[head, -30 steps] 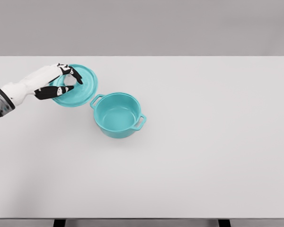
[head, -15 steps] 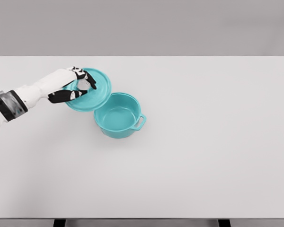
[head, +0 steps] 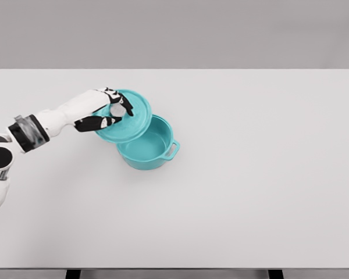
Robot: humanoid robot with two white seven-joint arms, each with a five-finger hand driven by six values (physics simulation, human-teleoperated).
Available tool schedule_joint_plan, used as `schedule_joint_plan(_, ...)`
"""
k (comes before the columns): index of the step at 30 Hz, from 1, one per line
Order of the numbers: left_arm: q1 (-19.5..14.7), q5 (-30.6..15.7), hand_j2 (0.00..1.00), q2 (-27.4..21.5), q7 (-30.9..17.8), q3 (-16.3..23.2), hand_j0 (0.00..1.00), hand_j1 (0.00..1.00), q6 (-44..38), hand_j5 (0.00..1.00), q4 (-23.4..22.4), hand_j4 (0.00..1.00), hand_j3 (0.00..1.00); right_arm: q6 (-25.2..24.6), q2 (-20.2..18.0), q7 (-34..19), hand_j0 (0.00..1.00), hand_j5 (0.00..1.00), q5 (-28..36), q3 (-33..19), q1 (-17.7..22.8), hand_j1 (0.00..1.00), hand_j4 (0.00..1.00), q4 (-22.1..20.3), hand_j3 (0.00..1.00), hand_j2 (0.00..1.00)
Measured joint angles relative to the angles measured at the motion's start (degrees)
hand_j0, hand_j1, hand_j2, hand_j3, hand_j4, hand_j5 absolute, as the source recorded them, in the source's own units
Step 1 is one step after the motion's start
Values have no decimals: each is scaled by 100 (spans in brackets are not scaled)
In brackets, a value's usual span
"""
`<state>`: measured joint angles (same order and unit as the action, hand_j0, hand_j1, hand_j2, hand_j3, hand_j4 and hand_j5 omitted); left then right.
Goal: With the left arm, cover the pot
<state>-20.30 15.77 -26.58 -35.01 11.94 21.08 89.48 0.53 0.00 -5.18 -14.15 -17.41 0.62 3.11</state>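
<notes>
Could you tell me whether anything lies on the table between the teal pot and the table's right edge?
No: in the head view, the white table is bare from the teal pot rightward.

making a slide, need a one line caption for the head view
Left robot hand holds the teal lid partly over the open teal pot on a white table.

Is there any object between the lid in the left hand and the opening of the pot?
No. The left hand holds the lid partly over the pot, whose inside looks empty; nothing else is visible on the table.
</notes>
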Motion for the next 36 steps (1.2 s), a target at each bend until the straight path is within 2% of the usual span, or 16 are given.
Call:
schedule_joint_plan(16,158,15,50,132,0,260,50,50,-4,50,350,50,50,0,0,0,100,100,0,0,0,100,100,-1,100,100)
schedule_joint_plan(36,79,118,50,314,0,513,50,50,-31,50,167,50,50,0,0,0,100,100,0,0,0,100,100,1,100,100)
